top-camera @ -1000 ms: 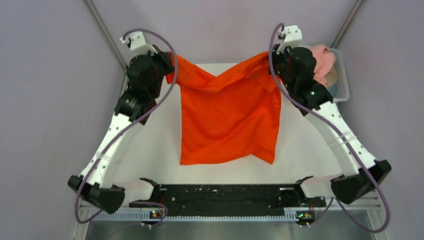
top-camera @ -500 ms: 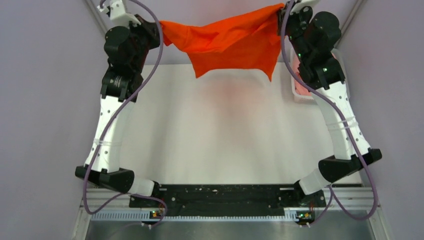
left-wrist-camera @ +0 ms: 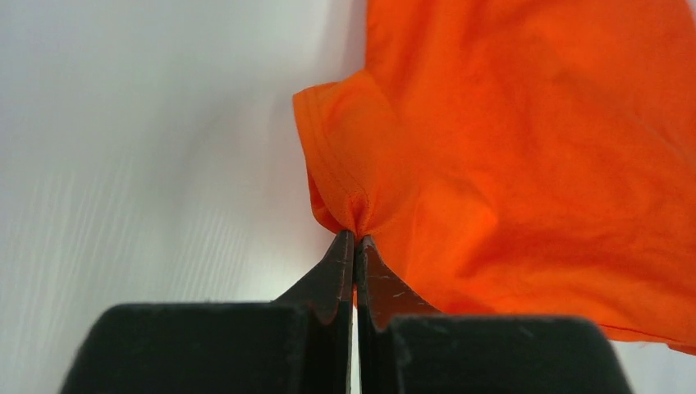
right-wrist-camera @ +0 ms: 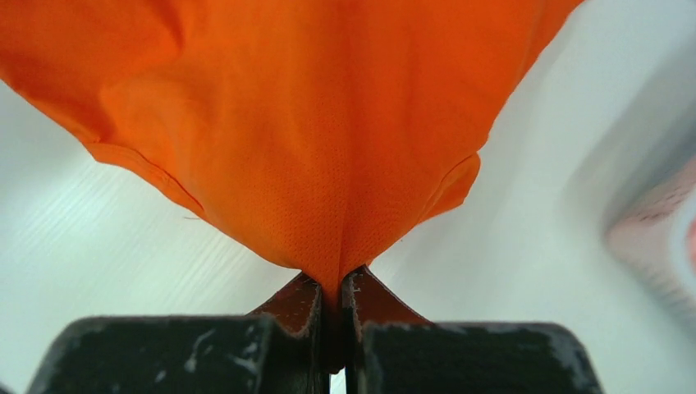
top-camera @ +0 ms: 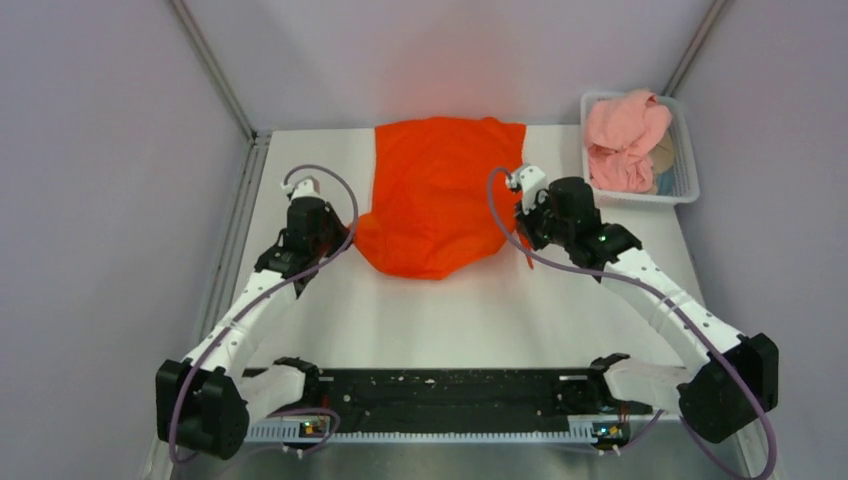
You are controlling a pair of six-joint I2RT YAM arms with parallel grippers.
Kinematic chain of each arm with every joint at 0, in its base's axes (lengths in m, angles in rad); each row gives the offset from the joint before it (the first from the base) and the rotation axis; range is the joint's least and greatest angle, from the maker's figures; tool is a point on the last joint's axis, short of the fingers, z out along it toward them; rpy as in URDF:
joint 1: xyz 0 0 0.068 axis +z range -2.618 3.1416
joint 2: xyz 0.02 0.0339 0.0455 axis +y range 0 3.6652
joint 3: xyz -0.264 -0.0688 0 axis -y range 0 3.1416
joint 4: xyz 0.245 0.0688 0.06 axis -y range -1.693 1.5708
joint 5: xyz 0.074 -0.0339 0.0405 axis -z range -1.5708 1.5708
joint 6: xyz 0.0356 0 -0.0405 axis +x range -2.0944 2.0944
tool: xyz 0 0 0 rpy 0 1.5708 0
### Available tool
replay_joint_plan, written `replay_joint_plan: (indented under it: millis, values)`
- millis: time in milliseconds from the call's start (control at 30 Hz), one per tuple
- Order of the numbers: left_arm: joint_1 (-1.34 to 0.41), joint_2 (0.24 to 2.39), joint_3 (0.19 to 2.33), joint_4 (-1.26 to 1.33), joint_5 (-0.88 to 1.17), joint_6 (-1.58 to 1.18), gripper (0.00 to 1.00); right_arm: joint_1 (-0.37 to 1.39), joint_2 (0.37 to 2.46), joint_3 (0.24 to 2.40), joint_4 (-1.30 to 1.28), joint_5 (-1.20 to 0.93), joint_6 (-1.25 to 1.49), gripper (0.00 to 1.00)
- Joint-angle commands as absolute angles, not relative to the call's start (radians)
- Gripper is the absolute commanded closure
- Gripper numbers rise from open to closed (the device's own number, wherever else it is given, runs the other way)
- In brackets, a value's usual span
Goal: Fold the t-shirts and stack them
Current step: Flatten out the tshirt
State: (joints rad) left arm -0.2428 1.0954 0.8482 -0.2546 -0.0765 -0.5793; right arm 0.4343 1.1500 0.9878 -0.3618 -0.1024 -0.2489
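The far part of the orange-red t-shirt [top-camera: 435,195] lies spread across the far middle of the white table [top-camera: 450,310], the shirt's near edge held up, bulging and rounded. My left gripper [top-camera: 340,235] is shut on the shirt's near left corner, where a hemmed sleeve edge [left-wrist-camera: 345,164] bunches into the fingertips [left-wrist-camera: 354,240]. My right gripper [top-camera: 520,228] is shut on the near right corner, with cloth [right-wrist-camera: 312,148] pinched between its fingers [right-wrist-camera: 332,283]. The pale salmon pink t-shirt [top-camera: 622,138] lies crumpled in the basket at the far right.
A white mesh basket [top-camera: 684,170] stands at the far right corner of the table. Grey walls close in the back and sides. The black base rail [top-camera: 440,390] runs along the near edge.
Both arms have swung down and toward me from high at the back, carrying the orange-red shirt. It hung in the air between the grippers before; now only its far part rests on the table, its near edge still held up in the grippers.
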Motion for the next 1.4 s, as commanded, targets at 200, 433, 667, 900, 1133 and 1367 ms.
replay_joint_plan:
  millis: [200, 433, 667, 900, 1133, 1367]
  values:
    - [-0.242, 0.948, 0.658, -0.45, -0.167, -0.799, 0.93, 0.555, 1.227, 0.904, -0.652, 0.149, 0.103, 0.92]
    - [-0.242, 0.871, 0.671, -0.61, -0.307, -0.865, 0.45, 0.677, 1.197, 0.901, -0.69, 0.155, 0.116, 0.48]
    - [-0.244, 0.771, 0.738, -0.599, -0.246, -0.825, 0.01, 0.718, 0.945, 0.912, -0.59, 0.103, 0.102, 0.01]
    - [-0.281, 0.93, 0.711, -0.311, 0.094, -0.769, 0.01, 0.718, 0.802, 0.801, -0.347, 0.208, 0.273, 0.01]
    - [-0.353, 1.324, 0.821, -0.179, 0.229, -0.727, 0.01, 0.651, 1.053, 0.828, -0.321, 0.278, 0.511, 0.01]
    - [-0.362, 1.471, 0.767, -0.161, 0.229, -0.74, 0.01, 0.501, 1.386, 0.847, -0.183, 0.098, 0.581, 0.03]
